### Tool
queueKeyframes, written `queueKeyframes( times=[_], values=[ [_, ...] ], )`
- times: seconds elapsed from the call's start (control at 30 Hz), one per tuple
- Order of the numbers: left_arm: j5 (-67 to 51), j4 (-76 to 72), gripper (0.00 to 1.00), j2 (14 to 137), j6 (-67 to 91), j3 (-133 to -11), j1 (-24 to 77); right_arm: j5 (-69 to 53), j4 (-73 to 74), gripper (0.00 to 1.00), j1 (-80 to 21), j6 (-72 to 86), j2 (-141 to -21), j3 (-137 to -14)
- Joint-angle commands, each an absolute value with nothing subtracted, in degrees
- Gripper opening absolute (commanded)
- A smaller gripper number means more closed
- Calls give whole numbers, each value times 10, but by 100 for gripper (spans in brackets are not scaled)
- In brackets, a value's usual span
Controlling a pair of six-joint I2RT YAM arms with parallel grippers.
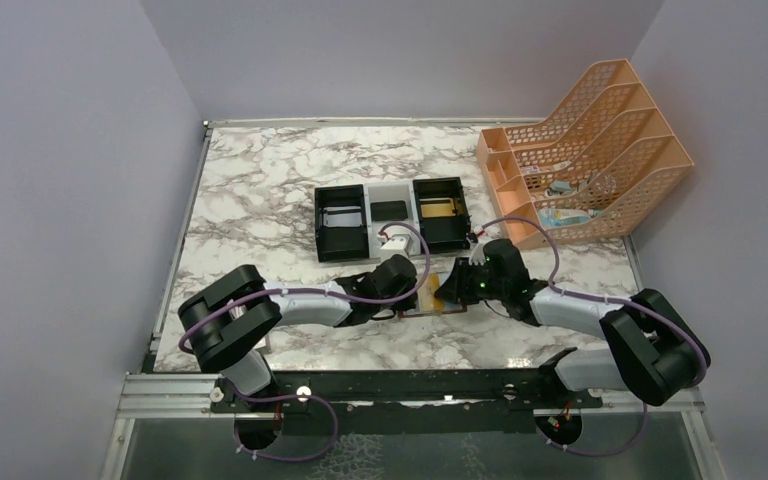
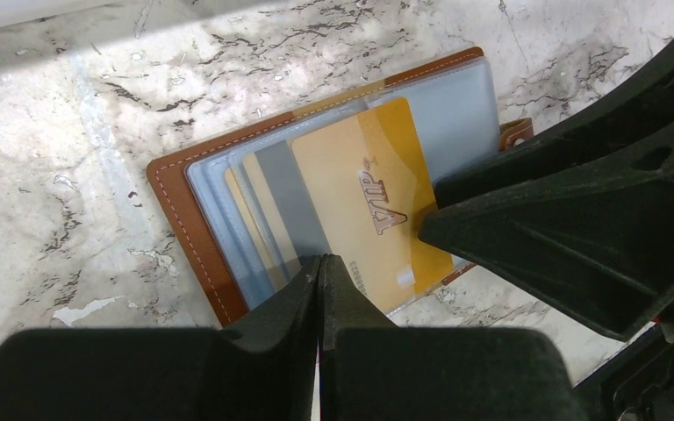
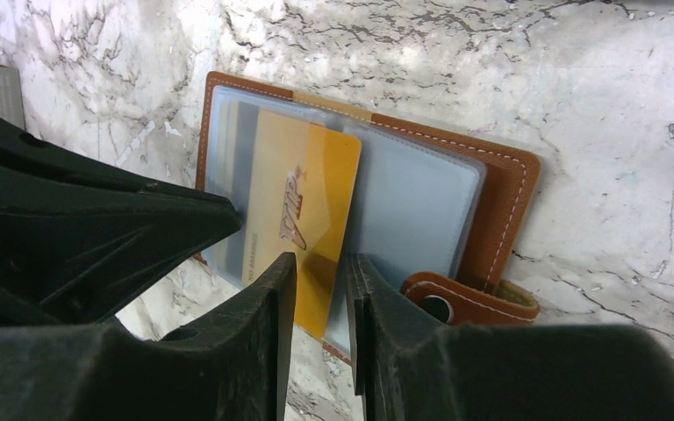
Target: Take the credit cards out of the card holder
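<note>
The card holder (image 2: pixel 175 189), brown leather with blue-grey sleeves, lies open and flat on the marble table between both grippers. A gold VIP credit card (image 2: pixel 360 193) sticks partly out of a sleeve, and edges of other cards show in the sleeves beside it. My left gripper (image 2: pixel 320 263) is shut, its tips over the holder's near edge with nothing seen between them. In the right wrist view the holder (image 3: pixel 500 202) shows its snap tab (image 3: pixel 469 298). My right gripper (image 3: pixel 320 267) stands slightly open just above the gold card's (image 3: pixel 303 193) free corner.
A black-white-black tray (image 1: pixel 345 225) stands behind the grippers, with a gold card (image 1: pixel 438 208) in its right compartment and a dark one (image 1: pixel 390 208) in the middle. An orange file rack (image 1: pixel 585 150) fills the back right.
</note>
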State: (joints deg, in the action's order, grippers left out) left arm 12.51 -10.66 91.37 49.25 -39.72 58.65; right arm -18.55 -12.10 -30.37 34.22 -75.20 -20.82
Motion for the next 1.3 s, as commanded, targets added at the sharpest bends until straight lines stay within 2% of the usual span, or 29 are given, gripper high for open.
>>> queueKeyframes(
  times=[0.0,0.23,0.4,0.5,0.8,0.87,1.0,1.13,1.27],
  values=[
    [150,-18,4,942,476,-399,590,-186,-149,29,-296,354,-778,-199],
    [148,-13,2,954,469,-406,591,-227,-214,27,-293,395,-820,-188],
    [150,-9,0,955,469,-407,592,-214,-218,9,-288,406,-795,-176],
    [154,-8,0,952,470,-405,592,-201,-207,2,-275,407,-768,-165],
    [149,-11,1,943,473,-405,594,-192,-184,1,-248,411,-718,-149],
    [139,-25,4,932,477,-406,598,-199,-189,1,-247,411,-723,-149],
    [128,-47,19,912,481,-422,611,-201,-195,1,-247,412,-731,-149],
    [130,-65,31,903,476,-445,620,-194,-193,1,-246,413,-726,-148],
    [116,-108,32,919,471,-446,621,-195,-194,1,-247,413,-725,-148]
  ],
)
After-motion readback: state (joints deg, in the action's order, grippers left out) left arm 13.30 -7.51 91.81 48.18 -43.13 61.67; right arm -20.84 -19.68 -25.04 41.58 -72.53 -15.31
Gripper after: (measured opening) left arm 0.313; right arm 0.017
